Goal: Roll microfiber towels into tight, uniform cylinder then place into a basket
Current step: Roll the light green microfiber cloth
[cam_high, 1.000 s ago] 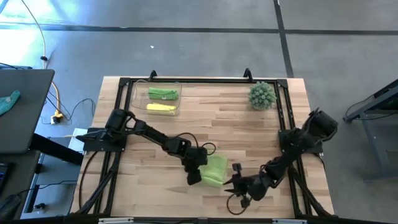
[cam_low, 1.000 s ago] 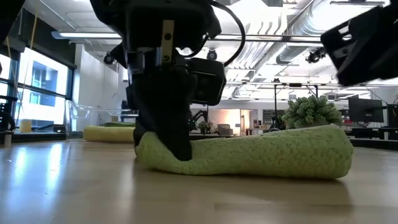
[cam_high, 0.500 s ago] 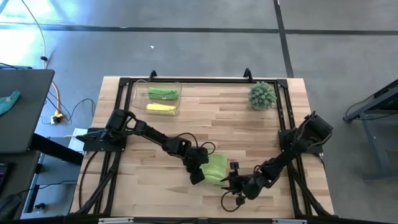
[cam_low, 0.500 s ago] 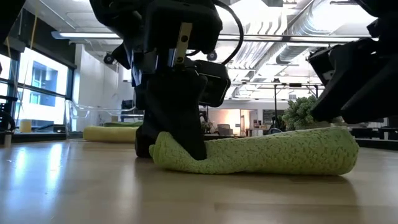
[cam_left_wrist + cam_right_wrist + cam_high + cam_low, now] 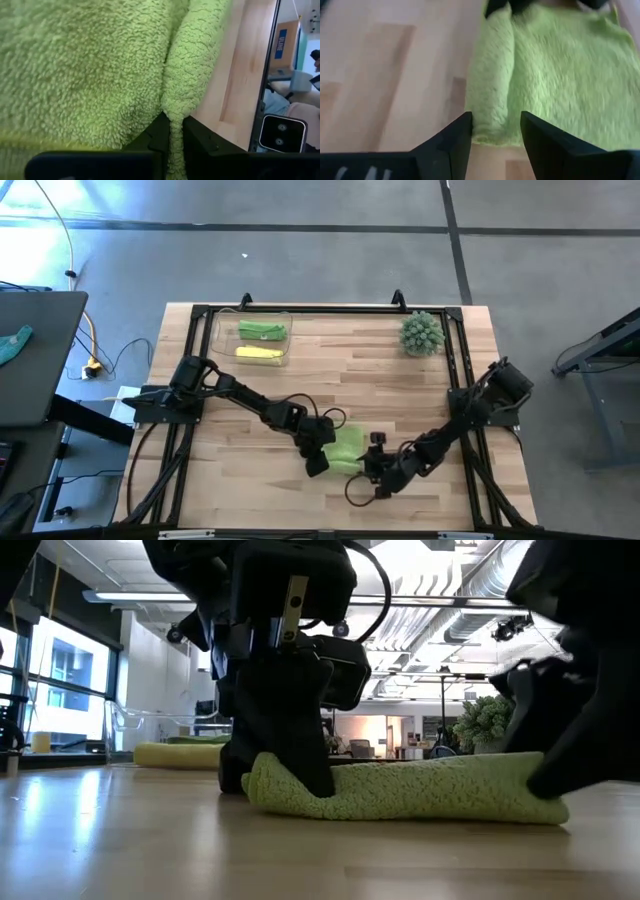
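Two rolls in clear plastic basket point(image 5: 251, 340); third light green towel point(image 5: 346, 450) half-rolled, pinched by left gripper point(image 5: 316, 463); right gripper point(image 5: 376, 473) open, empty.

Left claw point(image 5: 290, 755) pinching green towel point(image 5: 420, 795)

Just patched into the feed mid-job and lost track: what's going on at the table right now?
Both arms are working on a light green towel at the front of the table. The left gripper is shut on the towel's rolled edge, while the right gripper sits open at the roll's other end, its fingers on either side of it. The basket at the back left already holds a green roll and a yellow roll.
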Controlling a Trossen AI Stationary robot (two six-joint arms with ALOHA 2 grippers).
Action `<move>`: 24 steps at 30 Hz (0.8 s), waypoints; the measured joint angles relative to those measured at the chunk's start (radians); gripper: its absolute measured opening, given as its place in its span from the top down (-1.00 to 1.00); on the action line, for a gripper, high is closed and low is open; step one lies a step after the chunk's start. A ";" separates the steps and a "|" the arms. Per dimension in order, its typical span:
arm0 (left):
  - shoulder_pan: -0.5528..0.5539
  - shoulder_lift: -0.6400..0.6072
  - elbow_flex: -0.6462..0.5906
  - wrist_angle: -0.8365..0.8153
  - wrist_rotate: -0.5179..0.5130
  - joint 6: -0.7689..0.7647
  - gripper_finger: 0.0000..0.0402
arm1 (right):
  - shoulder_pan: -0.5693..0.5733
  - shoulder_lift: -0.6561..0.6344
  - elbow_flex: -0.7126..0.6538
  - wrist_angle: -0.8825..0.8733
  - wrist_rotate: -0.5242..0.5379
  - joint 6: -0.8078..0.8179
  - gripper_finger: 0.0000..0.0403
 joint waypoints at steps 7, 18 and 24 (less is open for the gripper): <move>-0.001 -0.005 -0.001 0.001 -0.027 0.000 0.85 | 0.000 -0.084 0.000 -0.128 -0.072 0.099 0.19; 0.000 -0.005 -0.001 0.008 -0.041 -0.003 0.85 | 0.055 -0.095 0.002 0.028 0.026 0.039 0.19; 0.000 -0.005 -0.001 0.008 -0.042 -0.001 0.85 | 0.039 0.002 0.002 0.029 0.051 0.102 0.19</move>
